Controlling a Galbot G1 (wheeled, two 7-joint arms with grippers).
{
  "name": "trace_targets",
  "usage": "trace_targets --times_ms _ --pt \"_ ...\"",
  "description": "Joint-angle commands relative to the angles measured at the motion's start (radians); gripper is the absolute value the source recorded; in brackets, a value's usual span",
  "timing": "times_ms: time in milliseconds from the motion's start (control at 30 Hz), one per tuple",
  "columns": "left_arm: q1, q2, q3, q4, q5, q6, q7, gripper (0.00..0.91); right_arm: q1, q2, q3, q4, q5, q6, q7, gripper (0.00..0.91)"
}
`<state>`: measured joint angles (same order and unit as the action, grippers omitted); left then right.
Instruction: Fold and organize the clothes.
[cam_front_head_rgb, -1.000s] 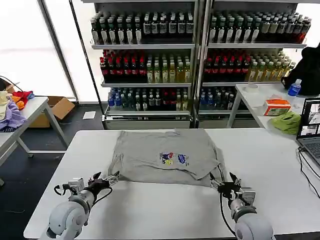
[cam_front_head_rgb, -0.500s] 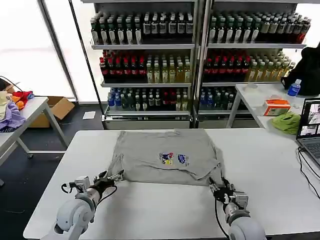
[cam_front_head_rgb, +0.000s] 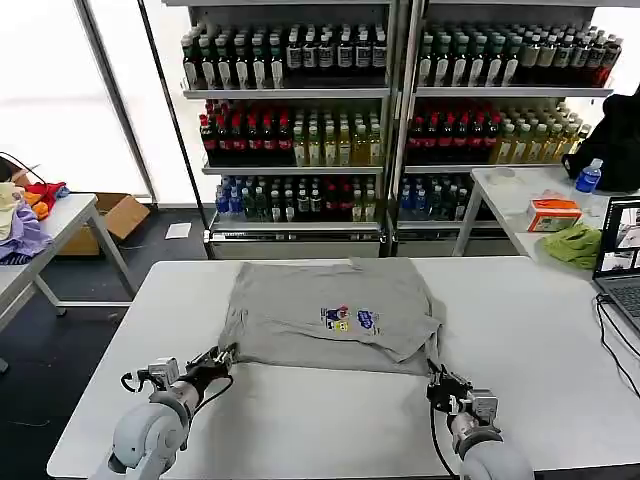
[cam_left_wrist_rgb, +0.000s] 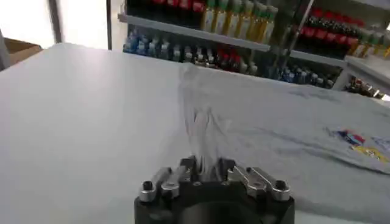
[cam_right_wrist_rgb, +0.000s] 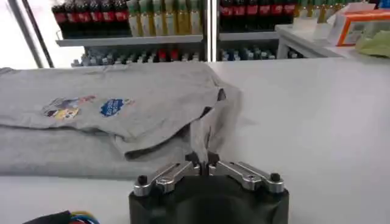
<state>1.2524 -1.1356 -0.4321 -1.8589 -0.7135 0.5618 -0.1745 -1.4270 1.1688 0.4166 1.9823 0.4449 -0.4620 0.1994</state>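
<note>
The shirt (cam_front_head_rgb: 325, 315) lies flat at the centre of the white table (cam_front_head_rgb: 540, 340), chest print (cam_front_head_rgb: 350, 319) facing up, collar toward 12 o'clock and hem toward 6 o'clock. Its sleeve on the 3 o'clock side is folded in over the body, so a flap of grey cloth lies on top of the lower layer there.

The left gripper (cam_front_head_rgb: 222, 356) sits at the hem corner at about 8 o'clock of the shirt. In the left wrist view its fingers (cam_left_wrist_rgb: 206, 167) are closed together on a pinch of grey fabric, which rises in a ridge from between them and runs on into the shirt (cam_left_wrist_rgb: 286, 131).

The right gripper (cam_front_head_rgb: 438, 378) sits at the opposite hem corner, at about 4 o'clock of the shirt. In the right wrist view its fingers (cam_right_wrist_rgb: 202, 159) are also pressed together, with a narrow fold of the shirt (cam_right_wrist_rgb: 122, 115) clamped between them and standing up just above the tips.

Both held corners are down at the table top, and the rest of the shirt rests on it.

Shelves of bottles (cam_front_head_rgb: 390, 120) stand beyond the table at 12 o'clock.
</note>
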Motion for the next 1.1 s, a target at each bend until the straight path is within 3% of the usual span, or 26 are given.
trace_targets --times_ms 33,433,533,833,967,1000,1033,1067,1100 --pt "0.194 -0.020 -0.110 -0.157 0.007 0.016 0.022 0.000 -0.152 -0.035 0.027 0.139 0.001 0.024 -0.024 0.000" --pt "0.551 -0.131 -0.261 -0.376 0.010 0.018 0.048 0.000 -0.384 -0.089 0.079 0.291 0.000 0.058 -0.041 0.000" --pt "0.629 -0.128 -0.291 -0.409 0.005 0.019 0.072 0.000 -0.431 -0.095 0.096 0.312 -0.001 0.062 -0.040 0.000" --pt "0.703 -0.119 -0.334 -0.433 0.006 0.018 0.088 0.000 -0.496 -0.080 0.127 0.322 -0.017 0.073 -0.051 0.000" --pt "0.702 -0.114 -0.336 -0.432 0.008 0.018 0.091 0.010 -0.480 -0.079 0.122 0.319 -0.023 0.043 -0.044 0.000" --pt "0.696 -0.111 -0.341 -0.433 0.008 0.018 0.088 0.333 -0.472 -0.075 0.119 0.318 -0.020 0.039 -0.040 0.907" --pt "0.692 -0.110 -0.347 -0.432 0.010 0.018 0.088 0.685 -0.464 -0.072 0.118 0.317 -0.018 0.038 -0.037 0.907" --pt "0.690 -0.109 -0.350 -0.432 0.010 0.018 0.088 0.907 -0.451 -0.068 0.119 0.316 -0.013 0.038 -0.032 0.907" --pt "0.683 -0.106 -0.356 -0.432 0.009 0.018 0.086 0.907 -0.446 -0.066 0.123 0.316 -0.006 0.037 -0.031 0.907"
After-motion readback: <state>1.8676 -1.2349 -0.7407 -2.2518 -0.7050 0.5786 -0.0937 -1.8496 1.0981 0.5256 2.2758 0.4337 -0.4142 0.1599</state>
